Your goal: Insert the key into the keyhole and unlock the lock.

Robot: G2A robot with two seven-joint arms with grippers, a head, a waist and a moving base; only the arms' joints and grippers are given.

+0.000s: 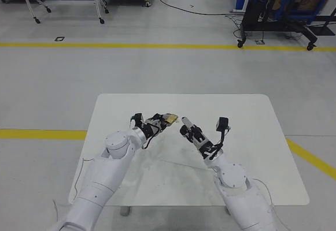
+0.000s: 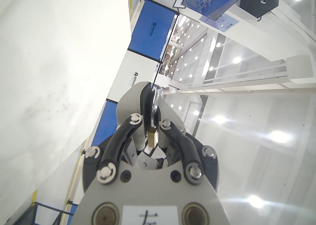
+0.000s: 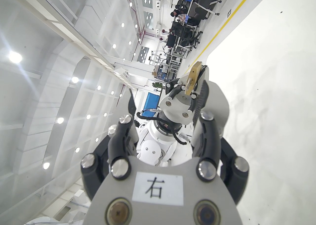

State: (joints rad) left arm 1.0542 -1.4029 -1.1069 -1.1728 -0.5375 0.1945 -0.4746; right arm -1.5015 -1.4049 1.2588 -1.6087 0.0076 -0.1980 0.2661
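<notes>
My left gripper [image 2: 153, 102] is clamped tight on the brass padlock [image 3: 193, 75] and holds it up above the white table [image 1: 243, 115], a little left of the table's middle, with the lock's body jutting out toward my other arm. My right gripper [image 1: 186, 124] hangs just to the right of the lock, close to it but not touching. Its fingers stand well apart with nothing between them. So I carry no key on that side, and none lies on the part of the table I can make out. A small silvery piece [image 3: 188, 85] sits on the brass face turned toward my right fingers. It may be the key's head already seated in the keyhole, or only the keyhole's own fitting; I cannot tell which. I judge the step in hand to be the meeting of right fingers and lock: the lock is presented, the turning not yet done. If that piece is the key, the next move calls for bringing my right fingers straight along its axis, closing them squarely on the flat head, and twisting. My left must grip hard enough that the lock does not spin with the key. A slanted approach could knock the lock askew.
</notes>
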